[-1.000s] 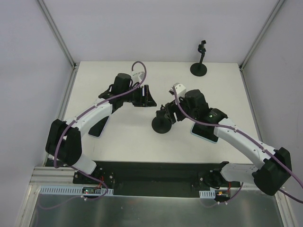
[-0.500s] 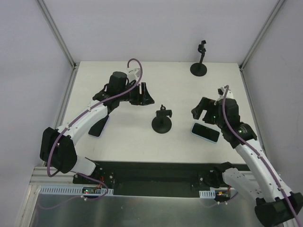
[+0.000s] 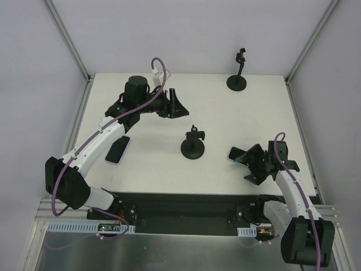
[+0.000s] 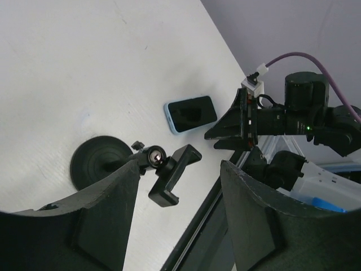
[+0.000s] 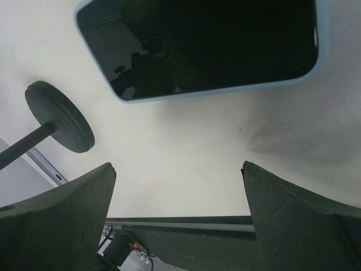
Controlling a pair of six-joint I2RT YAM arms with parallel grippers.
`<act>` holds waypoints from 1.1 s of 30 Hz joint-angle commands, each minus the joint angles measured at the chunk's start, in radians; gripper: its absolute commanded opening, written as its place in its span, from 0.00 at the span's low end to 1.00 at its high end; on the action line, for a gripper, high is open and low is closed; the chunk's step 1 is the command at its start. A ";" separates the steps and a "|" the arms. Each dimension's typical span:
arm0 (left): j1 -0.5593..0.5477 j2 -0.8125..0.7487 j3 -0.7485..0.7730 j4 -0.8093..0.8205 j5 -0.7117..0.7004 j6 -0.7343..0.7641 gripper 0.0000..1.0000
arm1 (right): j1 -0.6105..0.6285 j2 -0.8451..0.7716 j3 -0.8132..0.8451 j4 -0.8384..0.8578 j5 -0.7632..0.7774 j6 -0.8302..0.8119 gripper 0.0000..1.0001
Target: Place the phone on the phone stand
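A phone (image 3: 236,153) in a light blue case lies flat, screen up, at the near right; it also shows in the right wrist view (image 5: 197,48) and the left wrist view (image 4: 190,113). My right gripper (image 3: 251,165) hangs just on its near side, partly hiding it from above, open (image 5: 177,166) with only bare table between the fingers. A black phone stand (image 3: 193,144) with a round base (image 4: 98,166) and an empty clamp (image 4: 172,172) stands mid-table. My left gripper (image 3: 174,105) is open at the back left, aimed toward the stand (image 4: 179,166), apart from it.
A second black stand (image 3: 238,70) is at the back right edge. Another phone (image 3: 117,149) lies flat at the near left under the left arm. The black base rail (image 3: 180,206) runs along the near edge.
My right gripper left the middle stand, swung back to the near right beside the phone and opened wide. The left gripper rose. The stand stays upright.
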 commanded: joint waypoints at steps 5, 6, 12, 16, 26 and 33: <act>-0.020 -0.052 -0.046 -0.003 0.058 0.083 0.59 | -0.009 -0.003 -0.114 0.204 0.090 0.213 0.97; -0.022 -0.054 -0.047 -0.005 0.060 0.084 0.59 | -0.009 0.001 -0.129 0.260 0.091 0.231 0.97; -0.022 -0.061 -0.053 0.002 0.069 0.075 0.59 | -0.009 0.049 -0.169 0.383 0.205 0.271 0.97; -0.022 -0.071 -0.059 0.005 0.052 0.078 0.58 | -0.010 0.121 -0.091 0.362 0.301 0.195 0.97; -0.022 -0.092 -0.070 0.008 0.032 0.086 0.58 | -0.007 0.460 0.274 0.238 0.338 -0.182 0.97; -0.022 -0.078 -0.064 0.009 0.060 0.074 0.58 | 0.047 0.564 0.426 0.060 0.266 -0.310 0.97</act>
